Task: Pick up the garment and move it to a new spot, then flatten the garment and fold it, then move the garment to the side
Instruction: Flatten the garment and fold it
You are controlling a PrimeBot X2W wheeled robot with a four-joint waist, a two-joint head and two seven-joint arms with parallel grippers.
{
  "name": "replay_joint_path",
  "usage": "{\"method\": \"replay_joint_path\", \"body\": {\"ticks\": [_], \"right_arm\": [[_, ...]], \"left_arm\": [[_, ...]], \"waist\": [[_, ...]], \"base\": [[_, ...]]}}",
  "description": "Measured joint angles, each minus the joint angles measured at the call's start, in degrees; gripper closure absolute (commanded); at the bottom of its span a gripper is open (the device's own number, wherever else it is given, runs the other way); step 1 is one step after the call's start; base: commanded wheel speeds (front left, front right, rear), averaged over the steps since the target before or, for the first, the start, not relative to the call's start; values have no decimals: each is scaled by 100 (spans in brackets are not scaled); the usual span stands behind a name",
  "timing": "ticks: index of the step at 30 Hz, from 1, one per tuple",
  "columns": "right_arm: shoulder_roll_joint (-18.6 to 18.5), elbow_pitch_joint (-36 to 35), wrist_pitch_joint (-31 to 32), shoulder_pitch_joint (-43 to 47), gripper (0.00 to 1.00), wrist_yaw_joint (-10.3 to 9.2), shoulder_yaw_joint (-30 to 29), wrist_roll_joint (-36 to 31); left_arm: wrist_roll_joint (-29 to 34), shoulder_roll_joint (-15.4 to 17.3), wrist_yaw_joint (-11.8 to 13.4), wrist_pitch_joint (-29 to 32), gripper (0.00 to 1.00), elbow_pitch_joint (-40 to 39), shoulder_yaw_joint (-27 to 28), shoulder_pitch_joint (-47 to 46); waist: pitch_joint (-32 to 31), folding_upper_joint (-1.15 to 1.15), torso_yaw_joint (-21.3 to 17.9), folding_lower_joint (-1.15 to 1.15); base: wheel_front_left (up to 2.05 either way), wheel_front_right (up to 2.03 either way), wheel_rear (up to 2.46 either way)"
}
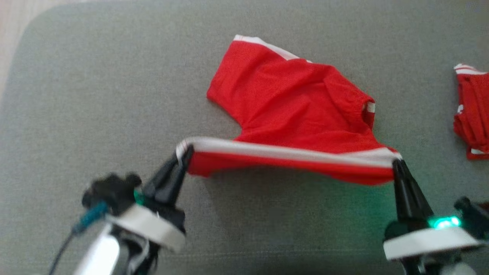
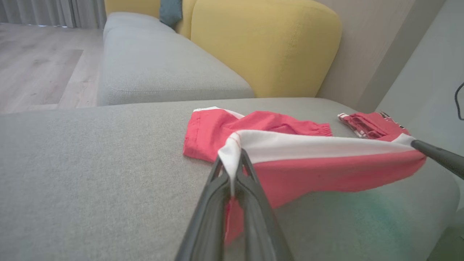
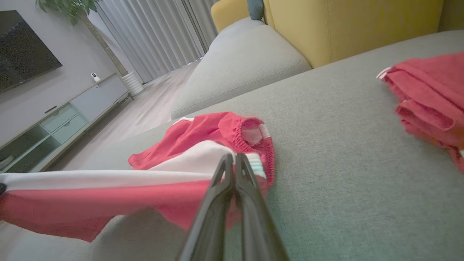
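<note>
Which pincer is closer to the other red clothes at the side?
Right. The right pincer holds the garment at the end nearest the folded red pile; the left pincer holds its opposite end, farther away.

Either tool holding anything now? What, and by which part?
Both hold the red garment: the left tool and the right tool each pinch one end of its white-striped edge, which hangs stretched between them above the grey cushion.
</note>
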Motion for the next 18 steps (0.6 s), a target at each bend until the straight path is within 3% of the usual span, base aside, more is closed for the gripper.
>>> {"method": "replay_joint_path", "body": {"ticks": [6, 13, 18], "right_arm": [[-1, 566, 27, -1065, 100, 0, 110, 52], [-7, 1155, -131, -2019, 100, 0, 224, 40], [-8, 1407, -357, -2418, 100, 0, 347, 62]], "left_arm": [[-307, 199, -164, 191, 100, 846, -202, -1478], [-850, 600, -169, 162, 100, 1935, -1152, -3072], [-1163, 614, -169, -168, 100, 2655, -1495, -3957]], "waist": [[405, 0, -88, 0], [830, 0, -248, 1], [998, 0, -366, 1]], "base": [[0, 0, 0], [0, 0, 0], [0, 0, 0]]}}
